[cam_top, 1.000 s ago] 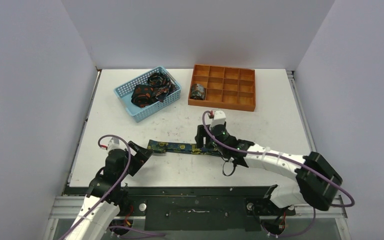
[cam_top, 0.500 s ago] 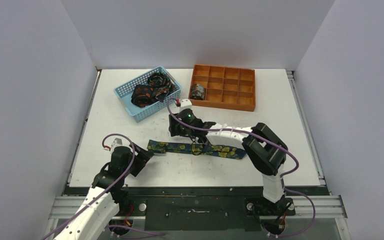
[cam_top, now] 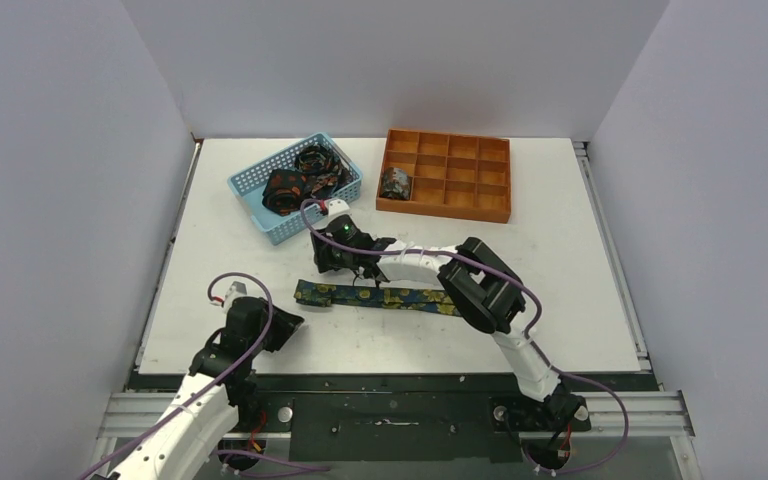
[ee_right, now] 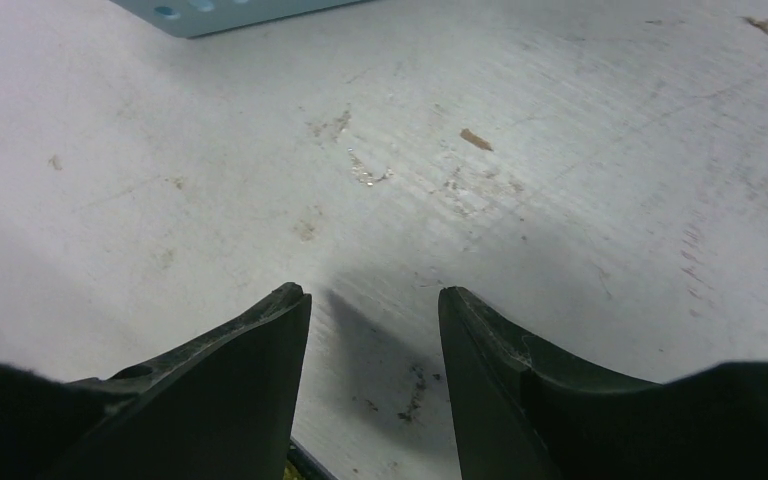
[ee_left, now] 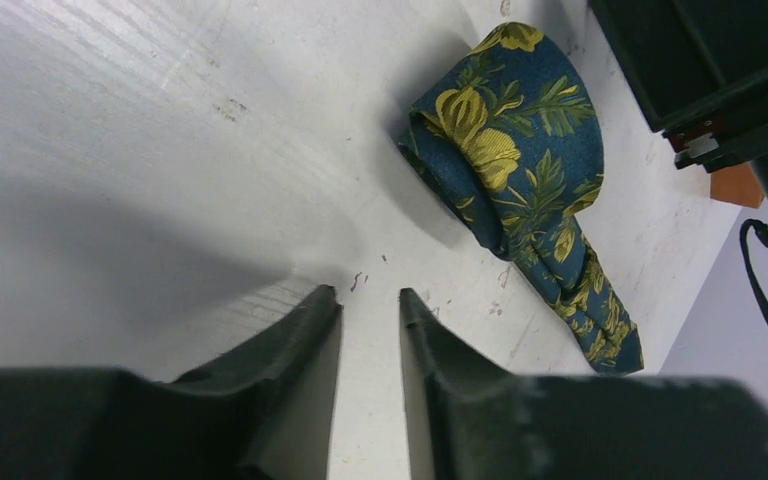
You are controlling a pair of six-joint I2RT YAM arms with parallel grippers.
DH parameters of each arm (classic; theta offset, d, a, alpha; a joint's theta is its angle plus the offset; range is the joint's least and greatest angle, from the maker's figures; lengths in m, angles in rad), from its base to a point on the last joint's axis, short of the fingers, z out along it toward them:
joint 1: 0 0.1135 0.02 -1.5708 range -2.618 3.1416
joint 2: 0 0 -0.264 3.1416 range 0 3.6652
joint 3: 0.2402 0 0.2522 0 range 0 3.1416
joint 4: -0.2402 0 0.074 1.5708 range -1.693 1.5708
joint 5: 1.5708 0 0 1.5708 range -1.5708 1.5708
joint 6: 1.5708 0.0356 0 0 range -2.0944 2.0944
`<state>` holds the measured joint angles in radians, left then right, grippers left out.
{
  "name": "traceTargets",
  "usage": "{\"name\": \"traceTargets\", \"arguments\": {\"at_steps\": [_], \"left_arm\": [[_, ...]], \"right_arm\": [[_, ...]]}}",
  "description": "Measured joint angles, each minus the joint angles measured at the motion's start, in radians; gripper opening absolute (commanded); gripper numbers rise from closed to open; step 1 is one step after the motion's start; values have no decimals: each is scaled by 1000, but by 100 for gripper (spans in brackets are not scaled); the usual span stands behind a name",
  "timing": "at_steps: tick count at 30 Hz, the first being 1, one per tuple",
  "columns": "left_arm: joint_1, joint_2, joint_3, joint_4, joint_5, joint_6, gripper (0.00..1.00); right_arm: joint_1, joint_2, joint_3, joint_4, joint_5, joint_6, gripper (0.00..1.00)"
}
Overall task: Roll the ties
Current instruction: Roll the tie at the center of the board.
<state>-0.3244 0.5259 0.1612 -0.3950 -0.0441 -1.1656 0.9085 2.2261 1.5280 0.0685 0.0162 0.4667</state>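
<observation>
Two end effectors are over the table [ee_right: 560,150], both empty. Nearest is the left end effector [ee_left: 370,300], its jaws drawn in to a slim gap with nothing between them. Just ahead of it and to its right lies the flat tie [ee_left: 520,170], navy with yellow flowers. Its near end is folded over into a loop and the rest stretches away. Past the tie, the right end effector [ee_right: 372,300] hovers with jaws moderately apart. Farther ahead of it the blue basket [cam_top: 305,222] holds bundled ties [cam_top: 295,187]. Off to the right, the orange tray [cam_top: 460,208] has one rolled tie [cam_top: 396,183] in a left compartment.
</observation>
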Motion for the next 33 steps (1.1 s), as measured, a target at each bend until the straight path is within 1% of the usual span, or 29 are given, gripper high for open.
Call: {"name": "traceTargets", "arguments": {"at_steps": [5,8,16,20,27,33], "left_arm": [[0,28,-2,50,1,19,0],[0,89,-2,84,6,28,0],[0,247,-2,204,35,51,0],[0,314,4,275,61,52,0],[-1,448,69,371,80,63,0],[-5,517,75,452,84,54,0]], "right_arm": [[16,56,93,-38,-58,-48,49],[24,80,135,-55,-85,-90,48],[29,80,139,-79,-116,-170,47],[29,80,139,-82,-119,-187,47],[29,79,135,-79,-121,-195,47],[29,75,117,-56,-122,-194,47]]}}
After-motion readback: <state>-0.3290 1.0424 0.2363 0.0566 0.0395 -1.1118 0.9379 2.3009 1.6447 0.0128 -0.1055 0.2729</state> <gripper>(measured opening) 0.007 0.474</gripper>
